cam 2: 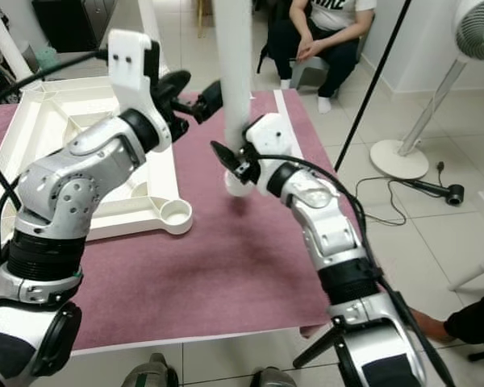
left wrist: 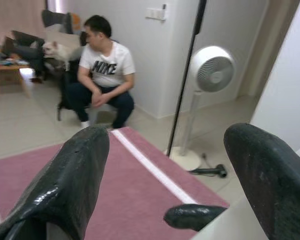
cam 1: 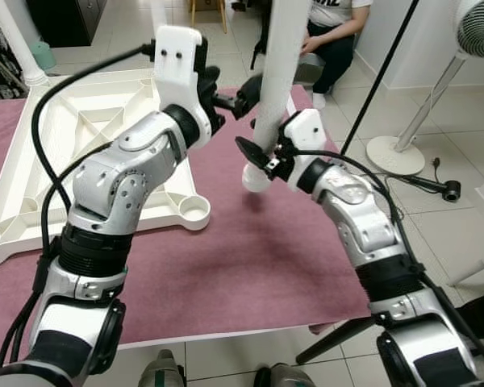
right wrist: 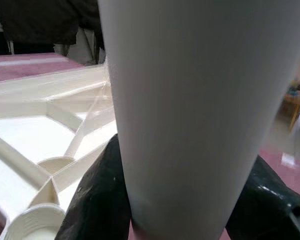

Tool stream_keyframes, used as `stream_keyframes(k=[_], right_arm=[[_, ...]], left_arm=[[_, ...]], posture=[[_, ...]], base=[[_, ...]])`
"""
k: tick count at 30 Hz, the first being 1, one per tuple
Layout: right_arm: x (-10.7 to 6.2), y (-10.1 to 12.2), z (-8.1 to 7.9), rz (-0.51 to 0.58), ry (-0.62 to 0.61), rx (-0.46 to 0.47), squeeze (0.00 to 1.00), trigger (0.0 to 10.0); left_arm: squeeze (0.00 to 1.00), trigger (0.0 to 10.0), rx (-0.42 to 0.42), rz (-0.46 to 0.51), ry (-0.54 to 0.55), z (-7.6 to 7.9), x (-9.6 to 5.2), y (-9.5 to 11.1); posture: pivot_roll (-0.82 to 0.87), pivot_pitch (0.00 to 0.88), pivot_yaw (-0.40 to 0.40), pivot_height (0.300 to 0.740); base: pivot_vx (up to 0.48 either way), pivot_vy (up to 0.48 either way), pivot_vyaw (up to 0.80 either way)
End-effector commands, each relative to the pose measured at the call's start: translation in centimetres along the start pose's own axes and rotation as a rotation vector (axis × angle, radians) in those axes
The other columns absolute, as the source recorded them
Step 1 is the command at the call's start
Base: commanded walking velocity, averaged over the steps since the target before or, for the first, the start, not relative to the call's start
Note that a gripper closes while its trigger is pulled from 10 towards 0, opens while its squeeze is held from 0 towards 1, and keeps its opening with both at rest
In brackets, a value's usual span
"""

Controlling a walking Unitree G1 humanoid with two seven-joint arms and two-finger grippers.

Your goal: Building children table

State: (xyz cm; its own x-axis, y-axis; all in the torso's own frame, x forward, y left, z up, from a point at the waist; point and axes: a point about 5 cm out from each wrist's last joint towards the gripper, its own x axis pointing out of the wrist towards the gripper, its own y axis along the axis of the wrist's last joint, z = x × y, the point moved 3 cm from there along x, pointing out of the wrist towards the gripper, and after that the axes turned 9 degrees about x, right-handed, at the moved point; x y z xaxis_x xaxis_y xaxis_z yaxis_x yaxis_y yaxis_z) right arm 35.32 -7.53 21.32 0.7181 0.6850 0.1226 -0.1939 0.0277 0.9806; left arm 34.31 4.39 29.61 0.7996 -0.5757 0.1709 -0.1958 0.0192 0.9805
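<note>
- We see bright, even indoor light in both eye views, with soft shadows on the mat (cam 1: 250,258).
- Mild barrel distortion at the edges.
- Wrist views: near black fingers (left wrist: 65,190) and white leg (right wrist: 190,100) are blurred.

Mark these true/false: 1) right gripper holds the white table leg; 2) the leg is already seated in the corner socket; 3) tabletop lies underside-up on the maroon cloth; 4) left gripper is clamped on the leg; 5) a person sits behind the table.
1) True: the right gripper is shut on the white table leg.
2) False: the leg's end hangs beside the tabletop, apart from the corner socket.
3) True, ribs up on the maroon cloth.
4) False: the left gripper is open beside the leg.
5) True: person.
</note>
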Motion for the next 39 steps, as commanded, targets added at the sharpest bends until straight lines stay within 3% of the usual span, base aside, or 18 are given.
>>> stream_keyframes(k=[1, 3, 8, 11, 16, 18, 21, 29, 33, 39], right_arm=[[0.4, -0.4, -1.1, -0.013, 0.035, 0.010, 0.00, 10.0], [-0.1, 1.3, -1.0, 0.079, -0.002, 0.070, 0.00, 10.0], [-1.5, 3.1, -1.0, 0.159, -0.059, 0.154, 0.00, 10.0], [-3.4, 2.8, 0.3, 0.137, -0.188, 0.110, 0.00, 10.0], [-4.1, 2.7, 1.1, 0.137, -0.257, 0.140, 0.00, 10.0], [-4.5, 2.2, 1.3, 0.118, -0.309, 0.155, 0.00, 10.0], [-4.7, 1.8, 1.4, 0.104, -0.343, 0.157, 0.00, 10.0], [-4.9, 1.3, 2.6, 0.091, -0.430, 0.167, 0.00, 10.0], [-3.5, 1.1, 2.0, 0.124, -0.447, 0.149, 0.00, 10.0], [-3.2, 1.1, 1.8, 0.125, -0.433, 0.161, 0.00, 10.0]], left_arm=[[0.00, 10.0, 0.059, -0.036, 0.032, 0.2, 0.7, -0.3], [0.00, 10.0, 0.185, -0.118, 0.168, -1.6, 0.7, -2.2], [0.00, 10.0, 0.246, -0.168, 0.239, -3.0, -0.6, -4.2], [0.00, 10.0, 0.258, -0.239, 0.281, -4.2, -3.2, -7.1], [0.00, 10.0, 0.222, -0.302, 0.298, -4.7, -4.5, -8.8], [0.00, 10.0, 0.202, -0.367, 0.308, -4.8, -6.2, -10.8], [0.00, 10.0, 0.209, -0.380, 0.315, -4.8, -7.2, -11.9], [0.00, 10.0, 0.263, -0.306, 0.297, -3.9, -7.7, -12.1], [0.00, 10.0, 0.103, -0.239, 0.394, -3.9, -8.4, -12.2], [0.00, 10.0, 0.150, -0.244, 0.409, -4.1, -8.9, -12.1]], posture=[[0.05, 0.000, 0.020, 0.740], [0.05, 0.000, 0.023, 0.740], [0.03, 0.000, 0.047, 0.740], [0.01, 0.000, 0.074, 0.740], [0.00, 0.000, 0.080, 0.740], [0.00, 0.000, 0.089, 0.740], [-0.01, 0.000, 0.091, 0.740], [-0.02, 0.000, 0.076, 0.740], [-0.01, 0.000, 0.038, 0.740], [0.00, 0.000, 0.012, 0.740]], base=[[0.000, 0.000, 0.00], [0.000, 0.000, 0.00], [0.000, 0.000, 0.00], [0.000, 0.000, 0.00], [0.000, 0.000, 0.00], [0.000, 0.000, 0.00], [0.000, 0.000, 0.00], [0.000, 0.000, 0.00], [0.000, 0.000, 0.00], [0.000, 0.000, 0.00]])
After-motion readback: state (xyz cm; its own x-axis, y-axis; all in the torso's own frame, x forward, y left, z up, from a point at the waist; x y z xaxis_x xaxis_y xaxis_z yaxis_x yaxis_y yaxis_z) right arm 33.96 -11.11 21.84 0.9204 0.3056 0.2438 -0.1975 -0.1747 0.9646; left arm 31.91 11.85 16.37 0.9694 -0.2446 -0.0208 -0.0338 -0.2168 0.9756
